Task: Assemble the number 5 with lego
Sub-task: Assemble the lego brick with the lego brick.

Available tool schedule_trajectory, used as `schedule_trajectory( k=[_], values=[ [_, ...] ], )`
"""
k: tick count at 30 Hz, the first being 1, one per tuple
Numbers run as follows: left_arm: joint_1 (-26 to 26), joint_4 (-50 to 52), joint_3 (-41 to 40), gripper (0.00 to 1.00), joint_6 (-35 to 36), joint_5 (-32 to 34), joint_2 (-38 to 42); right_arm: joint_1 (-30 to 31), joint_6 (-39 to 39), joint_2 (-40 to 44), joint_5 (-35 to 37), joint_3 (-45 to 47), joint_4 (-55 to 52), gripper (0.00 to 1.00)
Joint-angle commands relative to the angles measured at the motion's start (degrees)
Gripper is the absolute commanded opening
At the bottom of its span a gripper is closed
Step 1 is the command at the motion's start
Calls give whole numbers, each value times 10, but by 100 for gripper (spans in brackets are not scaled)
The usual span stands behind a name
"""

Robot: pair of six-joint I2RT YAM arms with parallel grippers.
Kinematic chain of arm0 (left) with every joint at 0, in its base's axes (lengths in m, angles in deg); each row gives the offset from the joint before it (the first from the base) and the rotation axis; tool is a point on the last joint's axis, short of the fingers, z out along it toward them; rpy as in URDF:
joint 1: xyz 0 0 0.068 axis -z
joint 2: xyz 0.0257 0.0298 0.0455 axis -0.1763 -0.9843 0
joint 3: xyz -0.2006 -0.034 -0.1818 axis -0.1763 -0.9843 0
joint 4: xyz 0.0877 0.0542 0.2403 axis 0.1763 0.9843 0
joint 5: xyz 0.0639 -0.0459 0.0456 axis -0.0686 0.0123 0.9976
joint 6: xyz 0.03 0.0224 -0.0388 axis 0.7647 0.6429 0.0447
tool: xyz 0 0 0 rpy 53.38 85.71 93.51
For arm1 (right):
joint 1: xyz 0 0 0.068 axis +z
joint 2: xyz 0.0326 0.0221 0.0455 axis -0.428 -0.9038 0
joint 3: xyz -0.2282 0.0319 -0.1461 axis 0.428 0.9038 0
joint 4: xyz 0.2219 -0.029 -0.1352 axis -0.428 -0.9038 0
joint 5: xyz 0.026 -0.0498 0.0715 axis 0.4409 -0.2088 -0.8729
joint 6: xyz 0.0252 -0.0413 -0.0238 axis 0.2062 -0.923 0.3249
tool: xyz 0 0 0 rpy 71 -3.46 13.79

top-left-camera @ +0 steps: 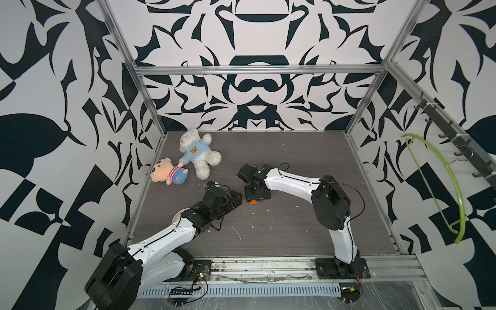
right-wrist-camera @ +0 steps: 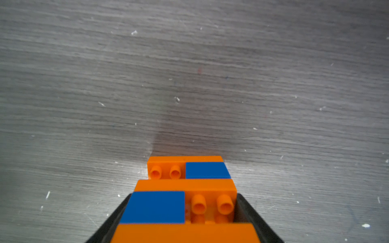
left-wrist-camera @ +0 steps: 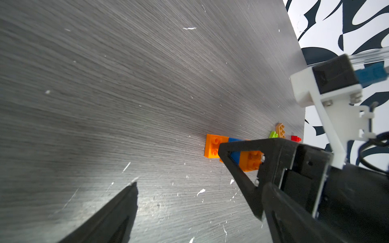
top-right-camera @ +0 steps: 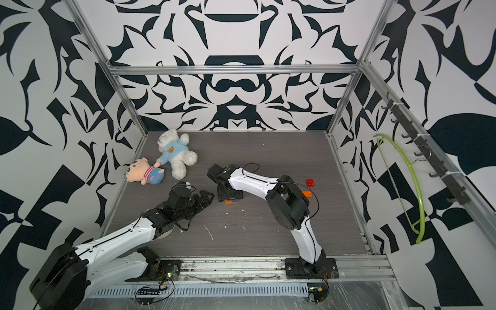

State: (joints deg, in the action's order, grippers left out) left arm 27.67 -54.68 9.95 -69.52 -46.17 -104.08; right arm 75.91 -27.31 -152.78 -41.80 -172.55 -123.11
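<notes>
Mid-table, between the two arms: the lego assembly [left-wrist-camera: 214, 147] lies on the table [top-left-camera: 295, 228], which is matte grey wood-grain laminate flecked with white chips.

The assembly is glossy hard plastic. It has orange rectangular bricks with round hollow studs, stepped in rows. Two blue squares on it read flat and smooth in the right wrist view.

I see the right gripper [right-wrist-camera: 184, 195] pointing down over the assembly. Its black angular fingers [right-wrist-camera: 246, 210] press against both sides of the nearest orange row, so it is clamped on the build.

The left gripper [top-left-camera: 237, 200] sits just beside it, low over the table. Its fingers are spread apart with nothing between them.

Loose pieces lie toward the right side of the table. A red square brick [top-right-camera: 310, 182] sits near an orange rectangle [top-right-camera: 306, 193] that is partly hidden by the right arm's elbow. The left wrist view adds a small lime green brick [left-wrist-camera: 273, 134].

Far left corner: a fluffy white plush bear [top-left-camera: 197, 154] in a pale blue top touches a smooth-faced doll [top-left-camera: 167, 173] in a striped shirt.
</notes>
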Motion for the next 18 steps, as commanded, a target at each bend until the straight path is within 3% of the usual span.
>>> schedule_trajectory(
  k=[1, 18],
  values=[
    [-2, 6, 12, 99, 3, -4, -6, -4, -1, -9, -1, 20, -36, 62],
    [-2, 15, 7, 99, 2, 5, 6, -17, -20, -36, -25, -18, -65, 62]
  ],
)
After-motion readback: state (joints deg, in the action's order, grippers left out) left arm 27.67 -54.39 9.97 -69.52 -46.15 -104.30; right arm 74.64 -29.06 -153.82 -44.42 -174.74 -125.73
